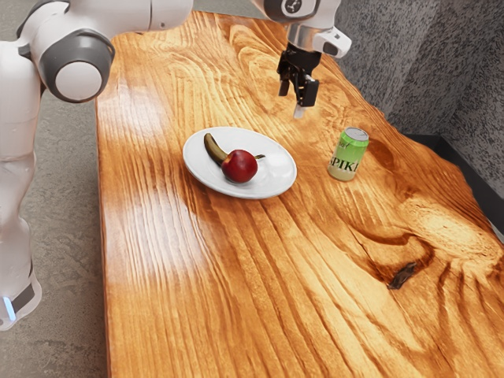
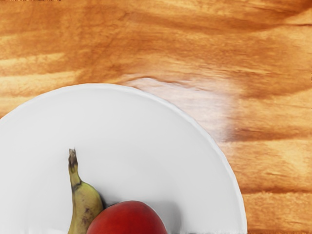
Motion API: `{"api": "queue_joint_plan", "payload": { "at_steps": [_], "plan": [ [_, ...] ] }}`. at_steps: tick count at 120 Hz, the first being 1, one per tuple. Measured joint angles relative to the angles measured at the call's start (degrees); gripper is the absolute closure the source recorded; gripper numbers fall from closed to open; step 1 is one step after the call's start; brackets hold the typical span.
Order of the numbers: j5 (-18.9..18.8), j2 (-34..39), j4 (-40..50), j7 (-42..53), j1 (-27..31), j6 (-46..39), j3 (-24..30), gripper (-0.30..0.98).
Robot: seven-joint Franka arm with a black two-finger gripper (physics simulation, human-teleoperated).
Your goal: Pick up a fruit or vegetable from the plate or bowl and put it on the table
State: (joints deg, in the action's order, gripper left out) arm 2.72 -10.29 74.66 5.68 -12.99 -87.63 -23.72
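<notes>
Above the table, my gripper (image 1: pixel 291 101) stands open with a gap between its fingers, higher than the plate and toward its far side in the exterior view. The white plate (image 1: pixel 206 177) holds a brownish banana (image 1: pixel 213 147) and a round red fruit (image 1: pixel 239 167) lying against it. In the wrist view the banana (image 2: pixel 86 206), yellow-green with a dark stem, and the red fruit (image 2: pixel 127 220) are cut off by the picture's edge. The plate (image 2: pixel 141 126) curves around them. Nothing is held.
A green and cream can (image 1: pixel 347 155) stands upright on the wooden table (image 1: pixel 260 291), beyond the plate toward the exterior view's right. Bare wood lies around the plate. A dark knot (image 1: pixel 402 276) marks the tabletop.
</notes>
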Motion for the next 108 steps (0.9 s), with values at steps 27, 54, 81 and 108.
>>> {"api": "queue_joint_plan", "payload": {
  "at_steps": [27,54,81,108],
  "plan": [
    [0.38,-0.02,-0.02,2.74,-0.05,0.25,-0.16,0.00],
    [2.02,0.68,-1.43,4.64,0.19,0.20,-0.28,0.00],
    [-0.05,-0.34,-0.78,6.05,-0.34,0.34,2.33,0.00],
    [-3.40,0.77,0.76,12.04,-0.22,4.52,2.58,0.00]
  ]
}}
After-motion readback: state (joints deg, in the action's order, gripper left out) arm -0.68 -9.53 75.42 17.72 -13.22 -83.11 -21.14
